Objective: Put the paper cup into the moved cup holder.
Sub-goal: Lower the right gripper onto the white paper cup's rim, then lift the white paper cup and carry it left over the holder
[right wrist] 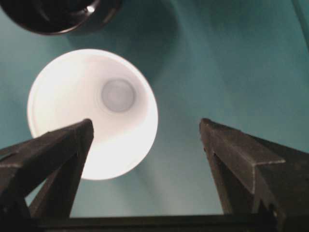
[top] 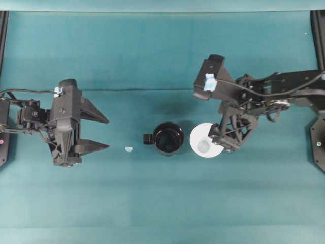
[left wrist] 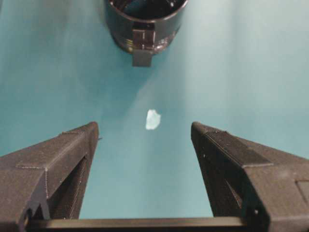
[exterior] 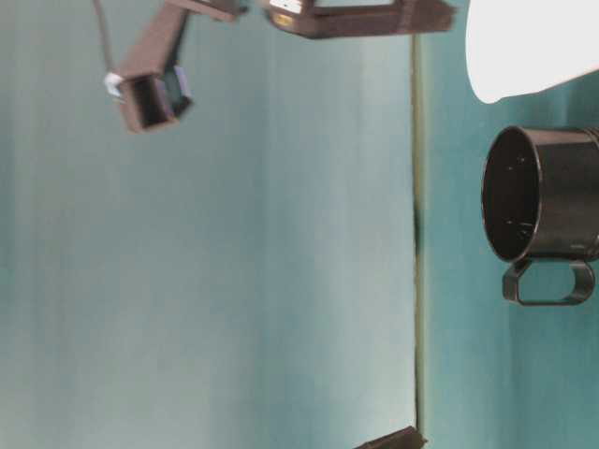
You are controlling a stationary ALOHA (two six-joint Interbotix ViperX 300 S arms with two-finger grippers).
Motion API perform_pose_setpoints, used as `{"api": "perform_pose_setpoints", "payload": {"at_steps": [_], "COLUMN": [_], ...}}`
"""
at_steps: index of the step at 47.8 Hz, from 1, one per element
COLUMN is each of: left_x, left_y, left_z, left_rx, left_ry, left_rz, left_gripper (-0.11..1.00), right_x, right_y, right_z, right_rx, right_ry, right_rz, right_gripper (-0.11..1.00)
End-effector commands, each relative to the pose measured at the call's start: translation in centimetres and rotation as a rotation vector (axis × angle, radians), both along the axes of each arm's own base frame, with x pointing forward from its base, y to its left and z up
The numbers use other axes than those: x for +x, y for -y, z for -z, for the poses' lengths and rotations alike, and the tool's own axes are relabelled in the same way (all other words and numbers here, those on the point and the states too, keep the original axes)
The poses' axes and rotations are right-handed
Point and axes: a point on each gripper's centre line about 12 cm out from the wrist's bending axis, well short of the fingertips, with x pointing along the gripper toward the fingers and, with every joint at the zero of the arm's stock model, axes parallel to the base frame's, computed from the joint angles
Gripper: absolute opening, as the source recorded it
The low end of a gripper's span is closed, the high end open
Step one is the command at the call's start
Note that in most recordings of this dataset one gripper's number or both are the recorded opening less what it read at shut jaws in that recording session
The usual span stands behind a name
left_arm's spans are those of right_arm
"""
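The paper cup (top: 205, 140) stands upright just right of the cup holder (top: 168, 138), not yet inside, with the right gripper (right wrist: 145, 145) spread wide above its right rim, so an off-centre closing could tip the light cup against the holder.

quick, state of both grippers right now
left gripper: open, holding nothing.
right gripper: open, holding nothing; one finger is over the paper cup.

Paper cup (top: 204, 141) crowds the cup holder (top: 168, 138); its handle side lies free.
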Motion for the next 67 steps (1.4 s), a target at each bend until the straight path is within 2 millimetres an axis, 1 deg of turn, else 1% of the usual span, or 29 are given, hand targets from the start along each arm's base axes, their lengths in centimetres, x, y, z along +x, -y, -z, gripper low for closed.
{"api": "perform_pose_setpoints", "payload": {"at_steps": [1,5,19,30,39,42,45,48,53,57,60,63,67], "left_x": [0.3,0.3,0.3,0.3,0.3,0.3,0.3,0.3,0.2,0.3,0.3,0.3,0.3], "left_y": [0.0,0.1,0.1,0.1,0.1,0.1,0.1,0.1,0.1,0.1,0.1,0.1,0.1], "left_z": [-0.6,-0.8,-0.8,-0.7,-0.7,-0.7,-0.7,-0.7,-0.6,-0.7,-0.7,-0.8,-0.8], "left_rx": [0.0,0.0,0.0,0.0,0.0,0.0,0.0,0.0,0.0,0.0,0.0,0.0,0.0], "left_ry": [0.025,0.029,0.029,0.026,0.028,0.026,0.025,0.026,0.023,0.025,0.028,0.029,0.029], "left_rz": [0.002,0.005,0.005,0.005,0.005,0.005,0.005,0.005,0.005,0.005,0.005,0.005,0.005], "left_gripper": [0.77,0.77,0.77,0.77,0.77,0.77,0.77,0.77,0.77,0.77,0.77,0.77,0.77], "right_x": [0.2,0.4,0.6,1.0,1.4,1.5,1.6,1.8,2.1,1.9,1.6,1.1,0.6], "right_y": [0.1,0.2,1.6,1.6,1.2,0.9,0.7,0.4,0.2,0.2,0.1,0.1,0.2], "right_z": [0.5,1.5,3.9,4.9,4.8,4.7,4.6,4.5,3.9,3.8,3.5,2.8,1.5], "right_rx": [0.006,0.007,-0.001,-0.004,-0.004,-0.002,0.0,-0.001,0.0,0.006,0.014,0.019,0.02], "right_ry": [0.002,-0.009,0.018,0.003,0.006,0.007,0.011,0.017,0.027,0.003,-0.03,-0.051,-0.05], "right_rz": [0.016,0.023,0.061,0.049,0.037,0.03,0.026,0.019,0.013,0.014,0.015,0.017,0.019], "right_gripper": [0.95,0.95,0.94,0.89,0.83,0.77,0.68,0.55,0.28,0.1,0.04,0.03,0.03]}}
